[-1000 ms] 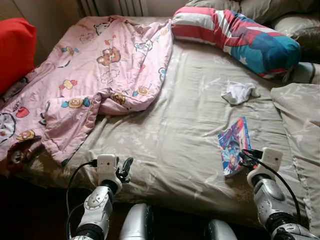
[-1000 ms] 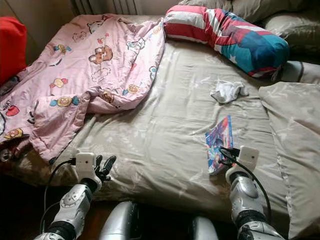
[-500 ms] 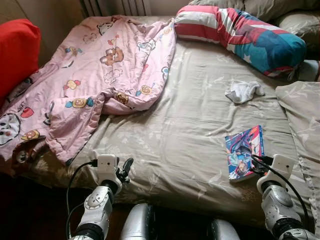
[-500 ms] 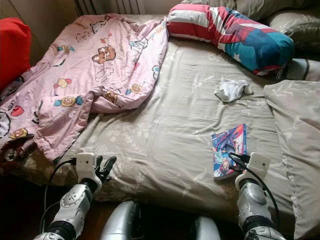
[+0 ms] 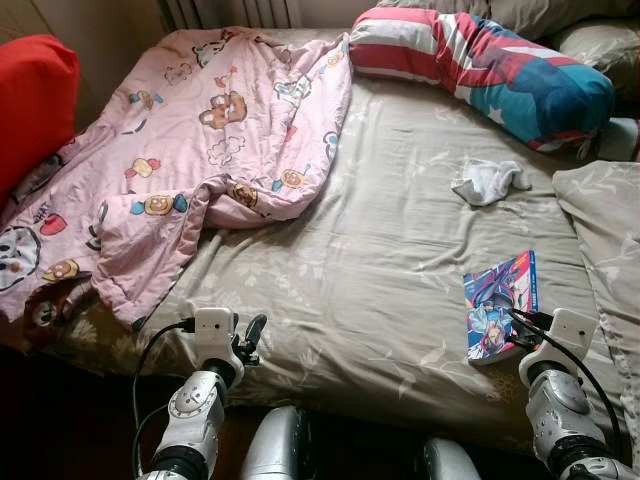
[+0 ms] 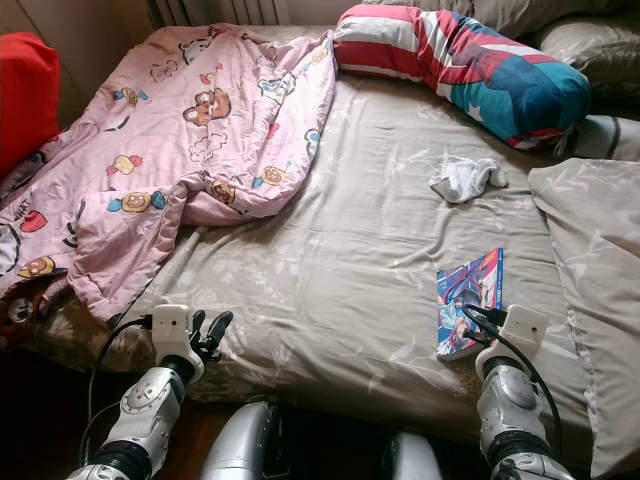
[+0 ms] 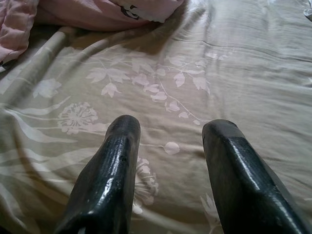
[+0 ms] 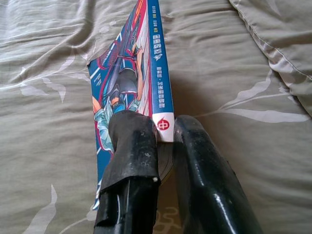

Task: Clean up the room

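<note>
Pinching the near end of the book [image 8: 129, 83], the right gripper [image 8: 163, 141] has one black finger on the illustrated cover and the other against the back cover, so its jaws are pressed on the book's lower corner. The book runs lengthwise away from the gripper, up the bed [image 5: 380, 260] toward the sock [image 5: 488, 182] and the striped pillow [image 5: 480, 68], and it looks tipped up on its long edge, not lying flat, with the far end free over the sheet. My read is that any carry turns on that: the grip is at one short end only, so the weight hangs ahead of the fingers and the book may droop or twist. The right arm is plainly the one on it; the left gripper [image 7: 168, 141] hovers with jaws spread over bare floral sheet at the bed's near edge, well apart from the book and nearer the pink blanket [image 5: 190, 150]. Writing runs down the blue spine above a small red mark on a white band, but it is too small to read; the cover shows a drawn figure in blue and red.
</note>
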You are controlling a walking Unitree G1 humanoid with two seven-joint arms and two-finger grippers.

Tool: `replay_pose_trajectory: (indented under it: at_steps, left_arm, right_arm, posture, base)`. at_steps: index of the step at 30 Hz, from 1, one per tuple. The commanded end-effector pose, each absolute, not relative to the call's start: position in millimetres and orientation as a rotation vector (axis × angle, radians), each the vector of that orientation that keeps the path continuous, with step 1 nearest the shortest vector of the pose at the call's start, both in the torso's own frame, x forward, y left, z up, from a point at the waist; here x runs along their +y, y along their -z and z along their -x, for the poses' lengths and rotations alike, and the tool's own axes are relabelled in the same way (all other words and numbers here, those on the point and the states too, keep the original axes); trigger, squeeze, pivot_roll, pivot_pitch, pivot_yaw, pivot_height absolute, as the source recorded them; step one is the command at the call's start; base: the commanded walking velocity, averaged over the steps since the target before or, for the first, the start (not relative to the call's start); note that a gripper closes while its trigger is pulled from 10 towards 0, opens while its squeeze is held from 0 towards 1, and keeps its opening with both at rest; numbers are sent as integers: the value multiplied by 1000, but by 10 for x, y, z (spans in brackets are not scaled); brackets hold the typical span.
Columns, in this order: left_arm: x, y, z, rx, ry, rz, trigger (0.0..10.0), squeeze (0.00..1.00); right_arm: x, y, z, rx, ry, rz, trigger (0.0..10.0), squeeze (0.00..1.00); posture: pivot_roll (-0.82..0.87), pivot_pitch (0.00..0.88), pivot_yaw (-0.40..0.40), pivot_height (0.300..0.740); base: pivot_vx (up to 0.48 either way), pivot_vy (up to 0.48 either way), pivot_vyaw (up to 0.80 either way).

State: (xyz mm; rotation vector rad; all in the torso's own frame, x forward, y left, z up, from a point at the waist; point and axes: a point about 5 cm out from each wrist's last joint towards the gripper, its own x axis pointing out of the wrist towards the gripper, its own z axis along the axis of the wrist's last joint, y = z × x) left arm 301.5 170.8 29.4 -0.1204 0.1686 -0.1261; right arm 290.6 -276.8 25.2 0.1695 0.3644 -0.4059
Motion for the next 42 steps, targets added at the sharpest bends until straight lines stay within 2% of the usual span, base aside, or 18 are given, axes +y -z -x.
replay_pose_trajectory:
  at_steps: [1,14,15,16,32,33,34,42]
  left_arm:
    - [1750,-244,-2973,198,114,109,10000,0]
    - [1750,-242,-2973,199,111,111,10000,0]
    - [1751,-243,-2975,199,109,111,10000,0]
    - [1752,-243,-2976,199,108,112,10000,0]
    - [1733,-233,-2968,202,107,123,10000,0]
    - [1730,-232,-2967,202,108,123,10000,0]
    - [1730,-231,-2966,203,108,123,10000,0]
    - [1710,-218,-2969,213,108,125,10000,0]
  right_arm:
    - [-2797,-222,-2860,368,422,-167,10000,0]
    - [-2838,-250,-2864,356,432,-164,10000,0]
    - [-2840,-257,-2869,353,430,-164,10000,588]
    - [-2842,-262,-2872,351,428,-164,10000,1000]
    - [-2994,-411,-2877,259,513,-73,10000,1000]
    - [-2954,-436,-2904,232,487,-68,10000,361]
    - [-2920,-444,-2921,219,469,-74,10000,0]
    - [-2397,-301,-2949,198,235,-73,10000,0]
  posture:
    - [-37,199,124,654]
    - [-37,195,124,654]
    - [-38,195,125,654]
    - [-38,195,125,654]
    - [-43,204,124,654]
    - [-44,204,124,654]
    - [-48,204,122,654]
    - [-57,195,110,654]
  base:
    - [0,0,0]
    - [0,0,0]
    - [0,0,0]
    - [0,0,0]
    - [0,0,0]
    - [0,0,0]
    - [0,0,0]
    - [0,0,0]
